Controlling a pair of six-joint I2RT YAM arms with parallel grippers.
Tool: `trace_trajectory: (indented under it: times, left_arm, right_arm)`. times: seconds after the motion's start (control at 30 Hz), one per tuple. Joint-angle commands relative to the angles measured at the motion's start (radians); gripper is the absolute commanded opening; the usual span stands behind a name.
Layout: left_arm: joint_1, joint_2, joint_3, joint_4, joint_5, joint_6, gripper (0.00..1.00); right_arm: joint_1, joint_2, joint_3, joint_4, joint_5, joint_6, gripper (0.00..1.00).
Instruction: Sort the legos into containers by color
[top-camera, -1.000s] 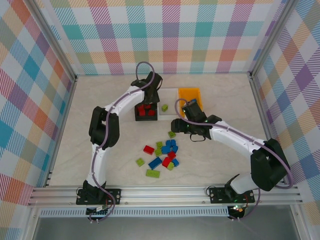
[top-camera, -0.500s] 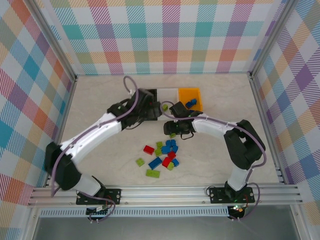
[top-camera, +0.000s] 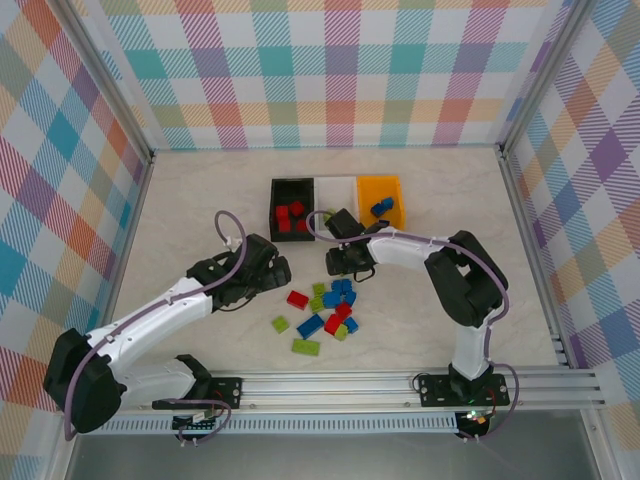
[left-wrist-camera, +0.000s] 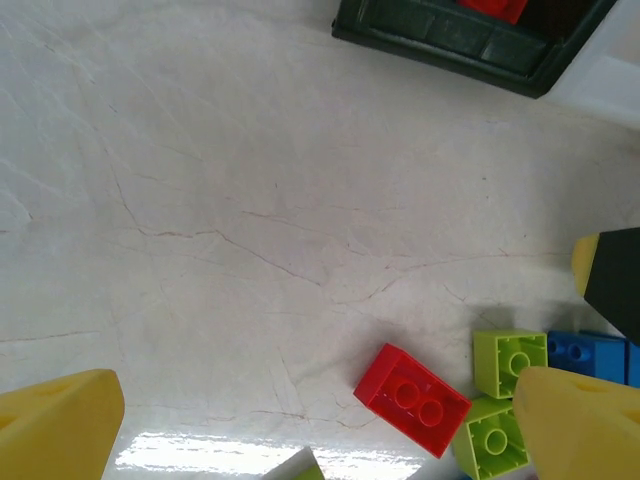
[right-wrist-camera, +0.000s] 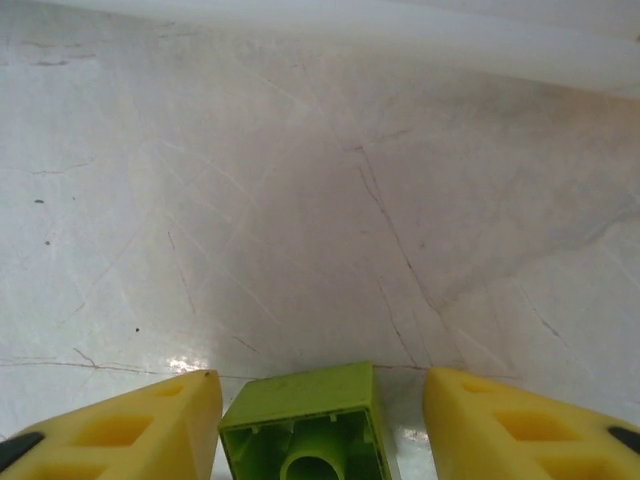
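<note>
Marbled tabletop (top-camera: 200, 200) lay under both of your arms. Your left gripper (top-camera: 278, 268) hung empty with its jaws spread wide, near a red brick (left-wrist-camera: 412, 398) at the edge of the loose pile (top-camera: 330, 305). Your right gripper (top-camera: 336, 264) straddled an upturned lime brick (right-wrist-camera: 305, 425), jaws parted, with a gap on one side. Red bricks (top-camera: 290, 218) sat in the black bin (top-camera: 293, 181) and a blue brick (top-camera: 381, 207) in the orange bin (top-camera: 375, 188). The white bin (top-camera: 340, 188) stood between them.

Row of containers (top-camera: 338, 195) sits at rear of tabletop (top-camera: 200, 200). Loose legos (top-camera: 335, 305) cluster in front of it. The left gripper (top-camera: 280, 268) sits left of cluster; right gripper (top-camera: 335, 262) between cluster and containers, one lego (right-wrist-camera: 310, 425) between its fingers (right-wrist-camera: 120, 430).
</note>
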Motion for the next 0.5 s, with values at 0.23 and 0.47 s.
trace_trajectory:
  times: [0.23,0.47]
  left_arm:
    - [0.005,-0.028,-0.007,-0.016,-0.012,-0.012,1.00]
    - [0.005,-0.040,-0.014,-0.045,0.012,-0.008,1.00]
  right_arm:
    - [0.011,-0.130,0.029,-0.014,0.054,-0.023,0.34]
    - [-0.026,-0.108,0.228,-0.045,0.082,-0.062,0.35]
